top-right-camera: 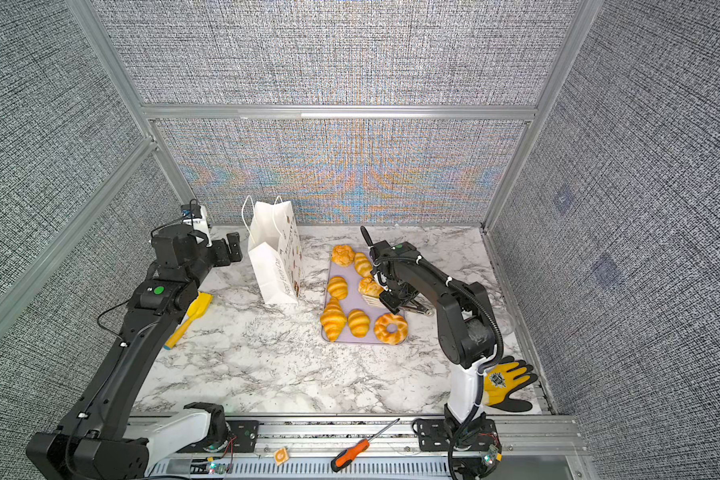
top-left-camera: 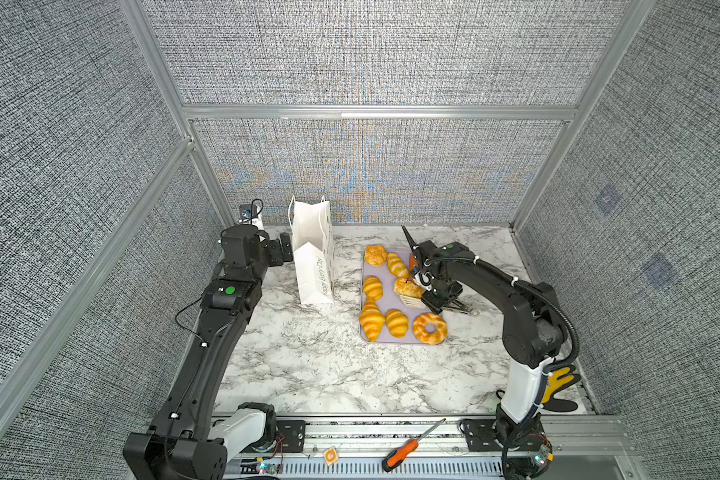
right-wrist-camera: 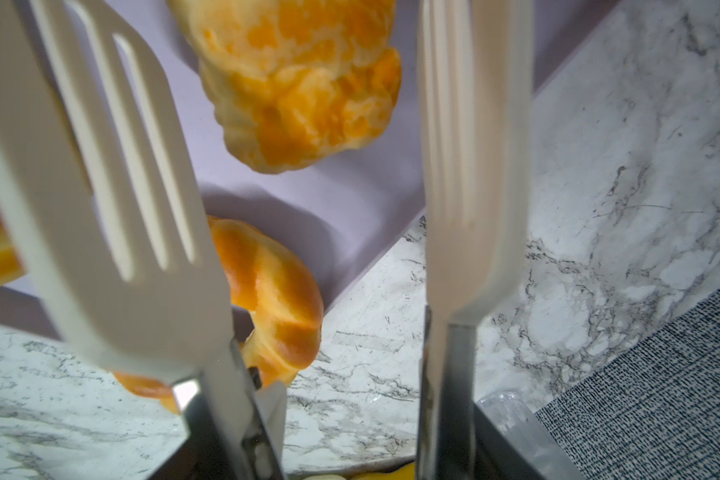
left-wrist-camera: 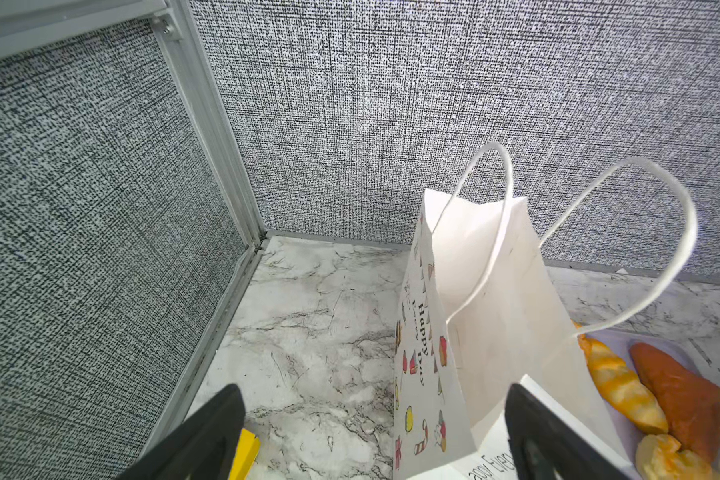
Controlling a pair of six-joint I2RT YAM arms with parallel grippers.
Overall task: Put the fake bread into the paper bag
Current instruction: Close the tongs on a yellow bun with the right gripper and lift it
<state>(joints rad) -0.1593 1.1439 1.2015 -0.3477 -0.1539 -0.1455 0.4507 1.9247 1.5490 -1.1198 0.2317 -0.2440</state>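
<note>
While the left hand (top-left-camera: 284, 248) hangs released, its fingers (left-wrist-camera: 208, 432) spread wide with nothing clasped between them, it sits just beside the paper bag (top-left-camera: 312, 257), on the bag's 9 o'clock side. The bag stands upright and open-mouthed at about 10 o'clock on the marble surface (top-left-camera: 308, 374). Its handles are up and the grey lettering on its narrow side faces 6 o'clock.

All the fake bread (top-left-camera: 371, 318) in view lies outside the bag, on a lilac tray (top-left-camera: 373, 269) near the bag's 3 o'clock side. A round bun (top-left-camera: 376, 254) fills the tray's 11 o'clock corner and a ring doughnut (top-left-camera: 430, 328) the 5 o'clock corner, with golden croissants (top-left-camera: 396, 322) between them. A darker croissant (left-wrist-camera: 678, 395) lies at the 1 o'clock edge, mostly hidden under the right arm in both top views.

The right hand (top-left-camera: 437, 301) is clenched on the metal handles of white slotted tongs (top-left-camera: 410, 300), which reach over the tray's 3 o'clock edge. In the right wrist view the blades stand apart and a rectangular puff (right-wrist-camera: 296, 83) lies in the gap. Lilac tray shows on either side of it, so neither blade presses it.
</note>
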